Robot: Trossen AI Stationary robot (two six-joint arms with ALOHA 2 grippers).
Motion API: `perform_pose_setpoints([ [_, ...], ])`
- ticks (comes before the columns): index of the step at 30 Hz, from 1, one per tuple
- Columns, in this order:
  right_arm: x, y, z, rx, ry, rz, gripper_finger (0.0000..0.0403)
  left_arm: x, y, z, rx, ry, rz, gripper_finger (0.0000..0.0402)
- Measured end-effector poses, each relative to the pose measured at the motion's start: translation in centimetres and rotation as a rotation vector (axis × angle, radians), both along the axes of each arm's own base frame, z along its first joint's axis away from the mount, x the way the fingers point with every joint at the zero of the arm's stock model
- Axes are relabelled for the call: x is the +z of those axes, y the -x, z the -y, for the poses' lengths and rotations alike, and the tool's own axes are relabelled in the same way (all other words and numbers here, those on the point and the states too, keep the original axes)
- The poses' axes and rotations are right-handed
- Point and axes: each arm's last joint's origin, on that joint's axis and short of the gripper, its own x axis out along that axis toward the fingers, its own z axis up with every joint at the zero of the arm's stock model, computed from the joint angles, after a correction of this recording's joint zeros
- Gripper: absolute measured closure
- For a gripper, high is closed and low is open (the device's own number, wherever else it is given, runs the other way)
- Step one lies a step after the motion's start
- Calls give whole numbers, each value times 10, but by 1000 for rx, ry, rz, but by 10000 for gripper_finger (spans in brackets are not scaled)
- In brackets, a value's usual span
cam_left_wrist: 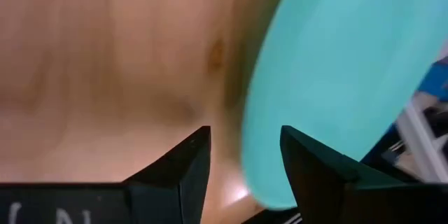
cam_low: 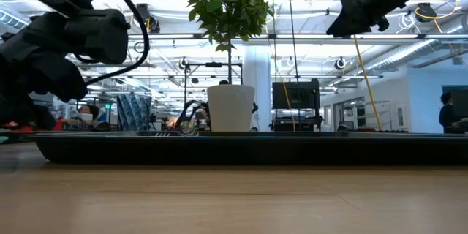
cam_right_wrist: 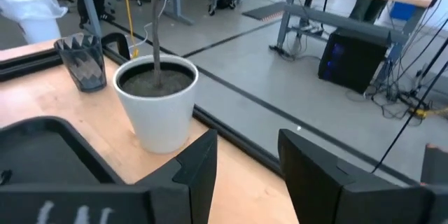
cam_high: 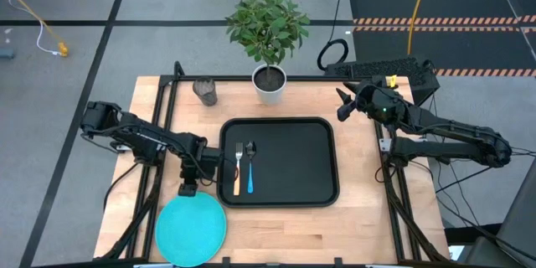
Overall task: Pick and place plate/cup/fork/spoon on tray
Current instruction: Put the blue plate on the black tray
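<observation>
The black tray (cam_high: 289, 186) lies mid-table. On its left part the orange-handled fork (cam_high: 237, 174) and the blue-handled spoon (cam_high: 249, 172) lie side by side. The turquoise plate (cam_high: 191, 231) lies flat on the table near the front edge, left of the tray. My left gripper (cam_high: 188, 190) points down at the plate's far rim (cam_left_wrist: 260, 182), open; the rim shows between its fingers, one finger over the wood and one over the plate. The dark cup (cam_high: 205, 92) stands at the far left. My right gripper (cam_high: 342, 107) hangs open, high above the far right.
A white pot with a green plant (cam_high: 270, 84) stands at the far edge behind the tray, next to the cup (cam_right_wrist: 84, 61). Bare wood lies in front of the tray and to its right. A keyboard (cam_high: 381, 69) sits beyond the table's far right corner.
</observation>
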Motion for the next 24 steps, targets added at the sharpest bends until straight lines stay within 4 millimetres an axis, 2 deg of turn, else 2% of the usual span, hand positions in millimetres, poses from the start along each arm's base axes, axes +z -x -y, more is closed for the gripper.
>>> perform_pose_setpoints([
  [6,-4,1,0,-8,-31,-17,259,-3,-2,1,88,0,-26,229],
  [8,-4,1,0,-7,-31,-17,259,-3,-2,1,111,-2,-39,241],
  [10,-4,1,0,-7,-31,-17,259,-3,-4,1,130,-1,-38,268],
  [14,-4,1,0,-5,-27,-23,259,-3,-8,3,146,4,-2,359],
  [16,-4,1,0,-3,-21,-30,259,-3,-9,5,144,18,4,387],
  [24,-3,1,0,6,2,-54,259,-1,-9,13,135,87,-24,395],
])
